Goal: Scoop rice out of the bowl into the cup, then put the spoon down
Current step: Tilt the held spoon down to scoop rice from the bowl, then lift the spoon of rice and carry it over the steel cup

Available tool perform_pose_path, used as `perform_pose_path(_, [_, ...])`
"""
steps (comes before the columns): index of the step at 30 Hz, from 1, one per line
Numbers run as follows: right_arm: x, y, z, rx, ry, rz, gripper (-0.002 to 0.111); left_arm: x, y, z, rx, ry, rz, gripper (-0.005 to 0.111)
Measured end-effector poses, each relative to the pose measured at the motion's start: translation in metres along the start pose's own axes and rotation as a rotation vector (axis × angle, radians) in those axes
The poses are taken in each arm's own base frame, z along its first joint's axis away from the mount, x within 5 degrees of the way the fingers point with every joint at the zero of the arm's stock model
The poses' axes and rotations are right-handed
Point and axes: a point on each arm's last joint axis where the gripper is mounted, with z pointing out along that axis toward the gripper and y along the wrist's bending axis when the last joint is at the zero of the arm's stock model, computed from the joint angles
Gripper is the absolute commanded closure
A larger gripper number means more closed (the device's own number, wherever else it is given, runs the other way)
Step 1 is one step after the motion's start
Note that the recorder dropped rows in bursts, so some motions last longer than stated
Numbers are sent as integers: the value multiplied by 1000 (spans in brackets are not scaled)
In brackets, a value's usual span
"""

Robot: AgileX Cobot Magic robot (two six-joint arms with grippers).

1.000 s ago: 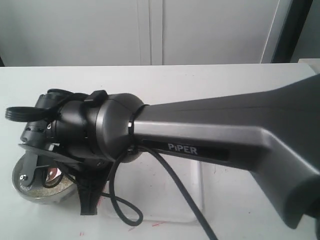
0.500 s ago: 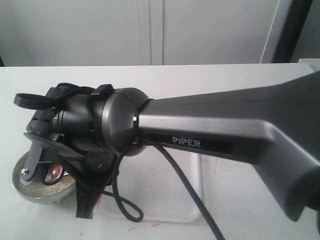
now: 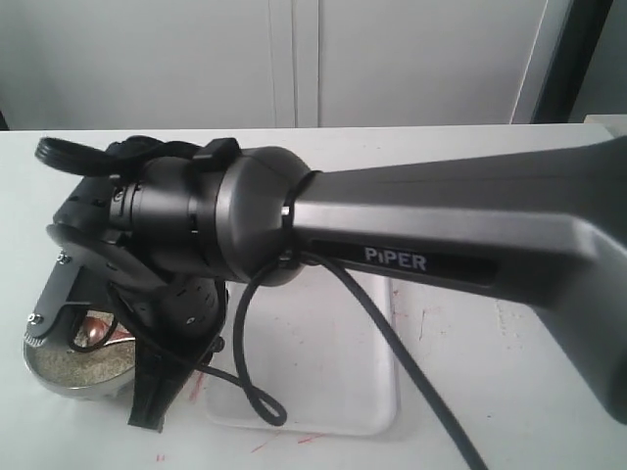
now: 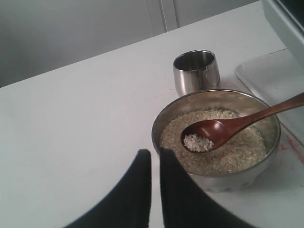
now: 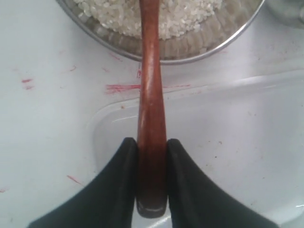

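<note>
The steel bowl (image 4: pixel 164 116) holds a bed of rice (image 4: pixel 240 149). Over it hovers the dark wooden spoon (image 4: pixel 216 130), its scoop level and carrying a small heap of grains. My right gripper (image 5: pixel 152 145) is shut on the end of the spoon's handle (image 5: pixel 151 95), above the tray's edge. The empty steel cup (image 4: pixel 195 71) stands just behind the bowl, almost touching it. My left gripper (image 4: pixel 155 154) is slightly open with nothing in it, low over the table beside the bowl's near rim. In the exterior view the bowl (image 3: pixel 59 382) and the spoon's scoop (image 3: pixel 90 331) peek out under the right arm.
A white tray (image 3: pixel 323 392) lies on the table right of the bowl, seen also as the tray (image 5: pixel 228 133) under the right gripper. Red marks (image 5: pixel 123 88) stain the table between bowl and tray. The right arm (image 3: pixel 441 245) spans the exterior view, its cable hanging over the tray.
The right arm's wrist has risen and drawn back to the right in the exterior view. The spoon's scoop has lifted a little above the rice.
</note>
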Motion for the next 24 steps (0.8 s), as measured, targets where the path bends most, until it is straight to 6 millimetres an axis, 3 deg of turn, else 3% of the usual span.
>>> perform_pose_path(8, [8, -15, 2, -75, -9, 113, 105, 0, 0, 0, 0, 0, 0, 92])
perform_pose_path(17, [11, -25, -20, -58, -66, 124, 105, 0, 0, 0, 0, 0, 0, 92])
perform_pose_path(24, [21, -48, -21, -42, -71, 180, 105, 0, 0, 0, 0, 0, 0, 92])
